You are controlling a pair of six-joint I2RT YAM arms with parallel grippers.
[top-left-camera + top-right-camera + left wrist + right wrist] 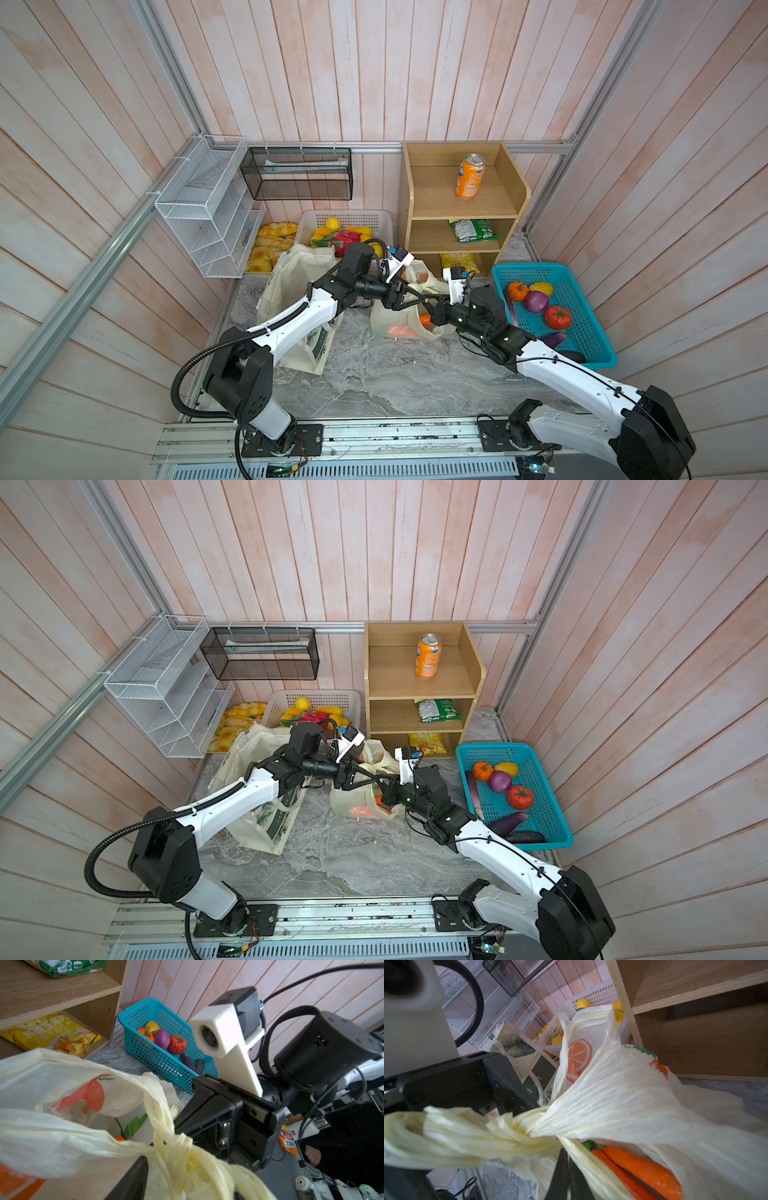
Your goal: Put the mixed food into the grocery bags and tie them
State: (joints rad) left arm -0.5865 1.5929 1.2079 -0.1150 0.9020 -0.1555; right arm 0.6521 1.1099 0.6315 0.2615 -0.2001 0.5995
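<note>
The thin pale-yellow plastic bag (388, 320) (351, 802), printed with oranges, sits mid-table with orange toy carrots (643, 1167) (424, 319) inside. Its handles are twisted into a knot (172, 1147) (525, 1132). My left gripper (417, 298) (372, 780) (187, 1188) stands open over the bag, with the twisted handle lying loose between its spread fingers (133, 1180). My right gripper (430, 307) (384, 787) (568, 1178) faces it nose to nose, shut on a strand of the handle. The cream canvas tote (291, 270) (249, 746) stands to the left, partly behind my left arm.
A wooden shelf (461, 208) at the back holds an orange soda can (470, 176), a green snack packet (471, 230) and a yellow chip packet (52, 1034). A teal basket (582, 332) of toy vegetables sits right. A white fruit basket (345, 220) and wire racks (208, 208) stand back left.
</note>
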